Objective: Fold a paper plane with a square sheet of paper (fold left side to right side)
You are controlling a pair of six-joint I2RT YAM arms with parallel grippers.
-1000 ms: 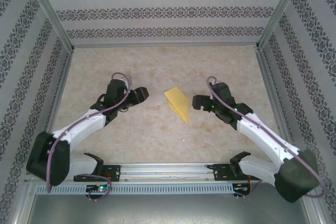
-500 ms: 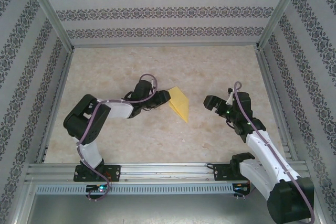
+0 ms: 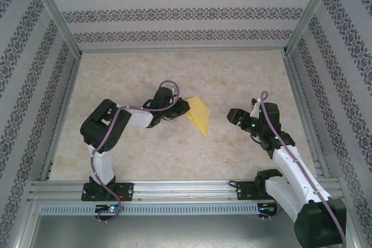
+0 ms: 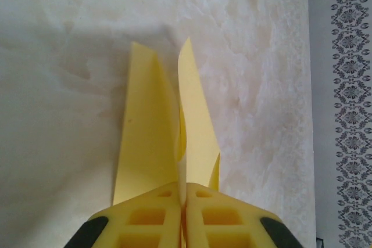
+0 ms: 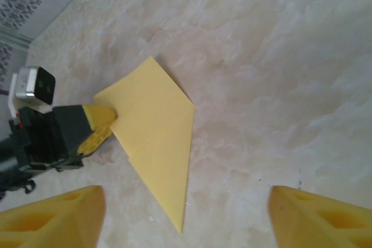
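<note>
Pale marbled tabletop, boxed in by patterned walls on the left, far and right sides. Over on the left, left arm folded up tight at the elbow and stretched rightward. Left hand right at the left edge of the yellow sheet of paper, fingers pressed together and clamped on that edge. From the left wrist view, two paper layers fanning out from the pinch with a narrow gap between them. Paper itself folded to a pointed wedge, lying mid-tabletop between the two hands, tip aimed near and to the right. Further right, bare tabletop, then the right hand, well apart from the paper, facing it, fingers spread wide, nothing between them.
</note>
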